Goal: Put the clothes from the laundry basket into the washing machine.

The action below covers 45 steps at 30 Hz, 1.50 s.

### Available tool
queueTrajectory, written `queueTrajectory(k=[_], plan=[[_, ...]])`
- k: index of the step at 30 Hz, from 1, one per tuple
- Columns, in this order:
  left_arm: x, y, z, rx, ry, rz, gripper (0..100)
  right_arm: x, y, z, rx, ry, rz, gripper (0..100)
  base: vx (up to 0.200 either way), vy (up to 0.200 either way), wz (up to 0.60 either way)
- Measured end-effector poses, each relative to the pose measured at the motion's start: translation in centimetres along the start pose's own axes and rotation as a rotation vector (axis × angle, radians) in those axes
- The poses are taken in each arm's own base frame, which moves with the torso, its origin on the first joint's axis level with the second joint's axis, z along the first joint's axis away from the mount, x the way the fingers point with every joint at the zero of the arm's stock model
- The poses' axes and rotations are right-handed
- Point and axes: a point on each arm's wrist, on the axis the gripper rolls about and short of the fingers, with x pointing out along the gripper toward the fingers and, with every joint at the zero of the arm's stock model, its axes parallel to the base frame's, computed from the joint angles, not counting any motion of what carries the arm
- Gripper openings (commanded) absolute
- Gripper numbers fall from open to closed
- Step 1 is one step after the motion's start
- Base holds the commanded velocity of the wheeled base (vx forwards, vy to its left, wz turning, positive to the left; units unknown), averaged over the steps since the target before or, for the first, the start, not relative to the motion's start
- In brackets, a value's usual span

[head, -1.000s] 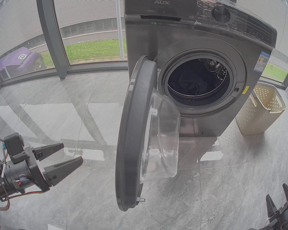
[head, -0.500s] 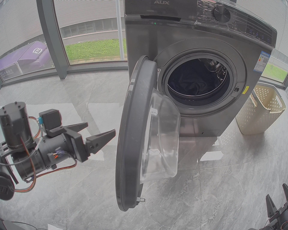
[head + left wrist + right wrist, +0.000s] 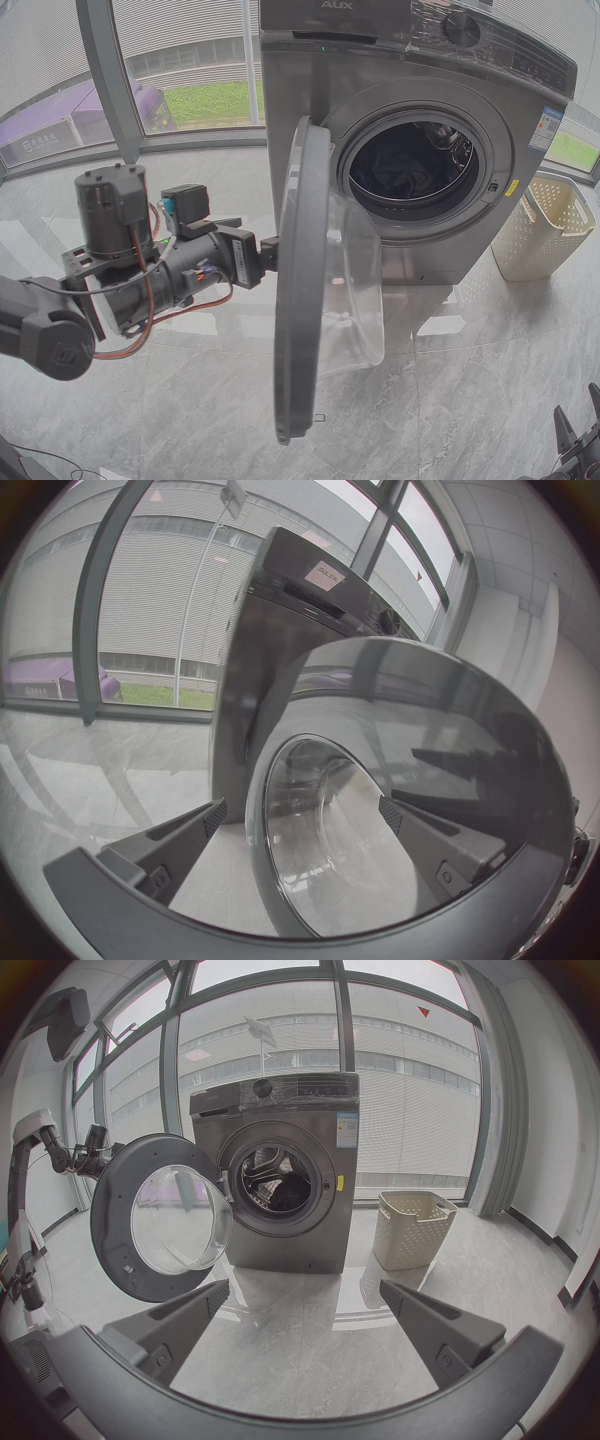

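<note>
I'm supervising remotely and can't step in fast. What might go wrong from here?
The left gripper, open, sits against the door on its smooth outer face; it might slide off during a push. The dark clothes lie inside the washing machine; a fold near the opening might get pinched if the door shuts.

Place: laundry room | shown by: washing machine point(image 3: 400, 87) set on tiled floor point(image 3: 187, 387); windows point(image 3: 187, 62) behind it; laundry basket point(image 3: 540, 228) beside it
</note>
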Motion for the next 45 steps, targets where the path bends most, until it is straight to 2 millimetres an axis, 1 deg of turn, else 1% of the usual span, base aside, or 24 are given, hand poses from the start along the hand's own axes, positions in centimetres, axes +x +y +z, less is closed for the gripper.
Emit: queueTrajectory(k=[7, 16, 24, 30, 36, 39, 45], plan=[[3.6, -1.2, 0.7, 0.015, -0.029, -0.030, 100, 0.0, 0.0, 0.0, 0.000, 0.000, 0.001, 100, 0.000, 0.000, 0.00], [7.0, -2.1, 0.6, 0.018, -0.047, -0.049, 100, 0.0, 0.0, 0.0, 0.000, 0.000, 0.001, 100, 0.000, 0.000, 0.00], [8.9, -2.4, 1.4, 0.018, -0.077, -0.061, 100, 0.0, 0.0, 0.0, 0.000, 0.000, 0.001, 100, 0.000, 0.000, 0.00], [10.1, -2.7, 2.8, 0.012, -0.136, -0.073, 100, 0.0, 0.0, 0.0, 0.000, 0.000, 0.001, 100, 0.000, 0.000, 0.00], [11.4, -2.8, 3.2, 0.003, -0.162, -0.065, 100, 0.0, 0.0, 0.0, 0.000, 0.000, 0.001, 100, 0.000, 0.000, 0.00], [12.1, -2.7, 3.4, -0.005, -0.177, -0.043, 100, 0.0, 0.0, 0.0, 0.000, 0.000, 0.001, 100, 0.000, 0.000, 0.00], [13.5, -2.2, 4.3, -0.053, -0.241, 0.031, 100, 0.0, 0.0, 0.0, 0.000, 0.000, 0.001, 100, 0.000, 0.000, 0.00]])
